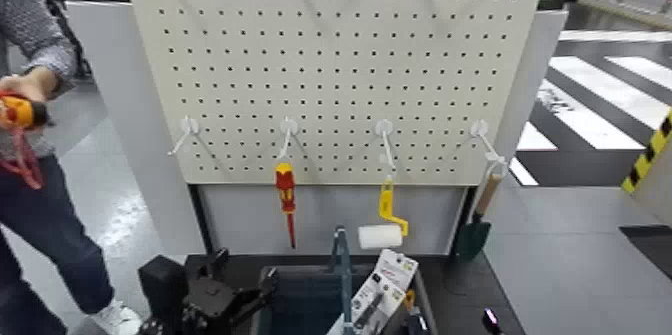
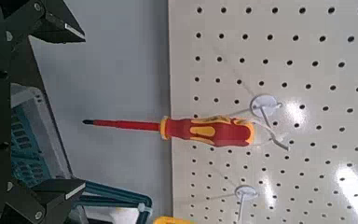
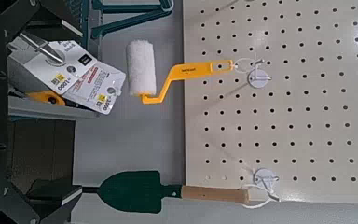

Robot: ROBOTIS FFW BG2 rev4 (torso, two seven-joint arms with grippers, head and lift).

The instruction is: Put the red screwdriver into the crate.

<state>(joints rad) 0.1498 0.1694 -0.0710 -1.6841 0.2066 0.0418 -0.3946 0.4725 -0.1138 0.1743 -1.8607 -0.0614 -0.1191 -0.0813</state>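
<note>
Red screwdriver: being held up by a hook [image 1: 289, 127] on the pegboard [image 1: 340, 69]; the screwdriver [image 1: 287, 197] is hanging upright, handle above and shaft pointing down, outside the crate.
Crate: being seen below the board [image 1: 300, 297], with a carded package [image 1: 378, 294] being held inside, leaning; its blue-green handle [image 1: 343, 269] is standing raised across the opening.
Left pincer: being held low [image 2: 84, 112], beside the crate on its left side and below the screwdriver, its fingers being kept apart; nothing is being gripped, and the screwdriver is not being touched.
Right pincer: being held at the right [image 3: 78, 112], its fingers being spread apart around nothing; the trowel's tip is being shown near one finger, though whether the two are touching cannot be told.
Paint roller: being hung from the hook to the right of the screwdriver [image 1: 383, 235], yellow handle up, white roll down.
Trowel: being hung from the rightmost hook [image 1: 475, 234], wooden handle up, green blade down.
Leftmost hook: being left bare [image 1: 188, 127].
Person: being partly shown at the left edge; an orange and black object [image 1: 22, 111] is being held in a hand [image 1: 28, 86].
</note>
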